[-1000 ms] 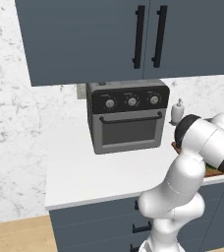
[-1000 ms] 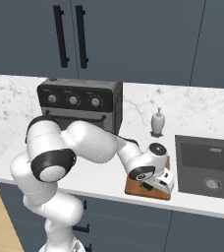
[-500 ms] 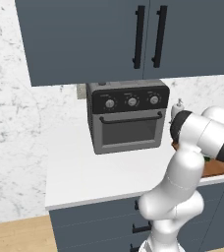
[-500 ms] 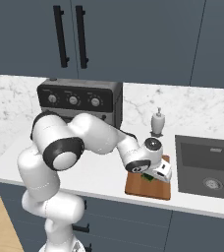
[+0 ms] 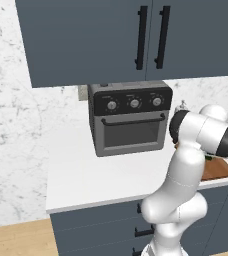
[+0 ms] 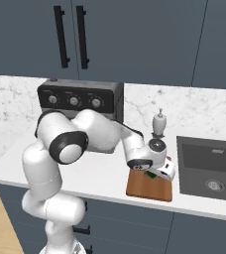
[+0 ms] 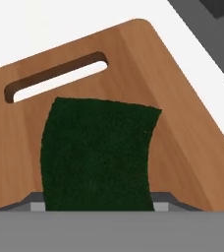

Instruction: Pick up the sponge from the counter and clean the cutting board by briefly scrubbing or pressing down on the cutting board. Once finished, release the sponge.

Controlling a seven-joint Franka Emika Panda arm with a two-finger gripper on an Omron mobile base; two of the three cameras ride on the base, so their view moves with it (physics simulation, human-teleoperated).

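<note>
Pincer [image 6: 157, 173] with sponge [image 7: 98, 152] has moved towards the back of the board.

My sponge [image 7: 98, 152] shows its dark green-black scouring face. The board [image 7: 182, 123] under it is reddish-brown wood grain, the counter [image 6: 100, 173] plain white, the wall [image 5: 16, 125] white marble with grey veins.
</note>
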